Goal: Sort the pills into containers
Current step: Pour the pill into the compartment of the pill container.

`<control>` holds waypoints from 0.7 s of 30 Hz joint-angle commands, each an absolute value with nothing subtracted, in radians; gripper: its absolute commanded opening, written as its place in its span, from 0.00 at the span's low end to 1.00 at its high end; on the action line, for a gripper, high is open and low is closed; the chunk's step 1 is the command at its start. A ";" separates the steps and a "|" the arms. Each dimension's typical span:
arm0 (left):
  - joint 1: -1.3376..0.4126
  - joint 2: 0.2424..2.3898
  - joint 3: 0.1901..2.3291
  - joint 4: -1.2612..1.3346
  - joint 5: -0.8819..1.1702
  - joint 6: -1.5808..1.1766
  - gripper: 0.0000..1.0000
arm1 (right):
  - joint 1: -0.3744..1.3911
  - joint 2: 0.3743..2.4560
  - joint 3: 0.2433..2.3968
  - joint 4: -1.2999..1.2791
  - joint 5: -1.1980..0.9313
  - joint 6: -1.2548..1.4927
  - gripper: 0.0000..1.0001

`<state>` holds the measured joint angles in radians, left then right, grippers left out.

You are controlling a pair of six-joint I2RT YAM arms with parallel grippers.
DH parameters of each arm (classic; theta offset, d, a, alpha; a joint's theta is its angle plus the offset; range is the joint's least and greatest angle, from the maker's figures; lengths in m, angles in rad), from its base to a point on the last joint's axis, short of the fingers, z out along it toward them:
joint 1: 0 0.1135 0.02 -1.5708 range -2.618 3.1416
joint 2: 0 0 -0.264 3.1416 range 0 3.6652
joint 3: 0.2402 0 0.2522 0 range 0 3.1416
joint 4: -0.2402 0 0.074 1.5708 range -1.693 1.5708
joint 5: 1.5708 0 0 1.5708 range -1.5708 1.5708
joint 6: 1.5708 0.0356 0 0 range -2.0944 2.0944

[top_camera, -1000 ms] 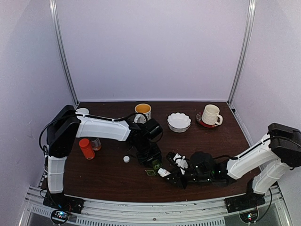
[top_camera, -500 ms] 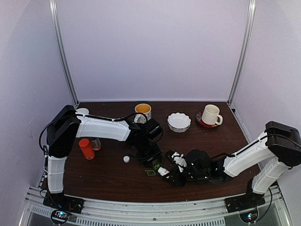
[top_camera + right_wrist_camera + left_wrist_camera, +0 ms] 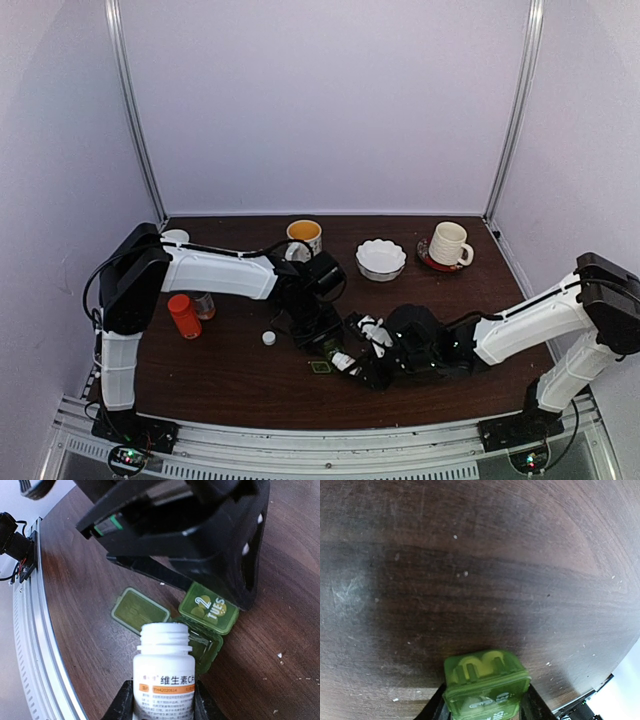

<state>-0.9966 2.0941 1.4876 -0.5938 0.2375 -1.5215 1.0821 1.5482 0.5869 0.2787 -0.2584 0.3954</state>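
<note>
— Looking at the left wrist view, what is your left end effector (image 3: 486, 707) doing?

— Its fingers are clamped on one end of the green pill box (image 3: 486, 682), which sits on the dark wooden surface (image 3: 470, 555). The lid at that end is down and has a raised figure on it.

— And your right one?

— Your right end effector (image 3: 162, 705) is closed around a white bottle (image 3: 164, 665) with an orange label. The bottle is uncapped, its mouth near the box.

— Where does the box lie?

— Near the middle of the surface, between both arms. The right wrist view shows a compartment marked "2 TUES" shut, the next one open, and an opened lid (image 3: 140, 611) lying flat beside it.

— Anything else?

— A loose white cap (image 3: 268, 338) lies left of the box, and an orange bottle (image 3: 184, 316) stands farther left.
</note>
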 commanded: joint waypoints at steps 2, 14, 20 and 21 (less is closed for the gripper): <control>-0.997 2.106 1.462 -0.640 0.252 -1.532 0.37 | 1.071 1.527 0.608 0.213 -0.275 0.408 0.07; -0.996 2.108 1.457 -0.633 0.253 -1.534 0.36 | 1.054 1.549 0.636 0.175 -0.287 0.422 0.06; -0.997 2.108 1.457 -0.634 0.253 -1.534 0.36 | 1.054 1.516 0.648 0.142 -0.285 0.408 0.07; -0.998 2.108 1.457 -0.634 0.252 -1.534 0.36 | 1.053 1.510 0.646 0.143 -0.281 0.407 0.07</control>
<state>-0.9958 2.0941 1.4876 -0.5934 0.2390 -1.5215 1.0588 1.5486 0.6205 0.1596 -0.2844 0.4149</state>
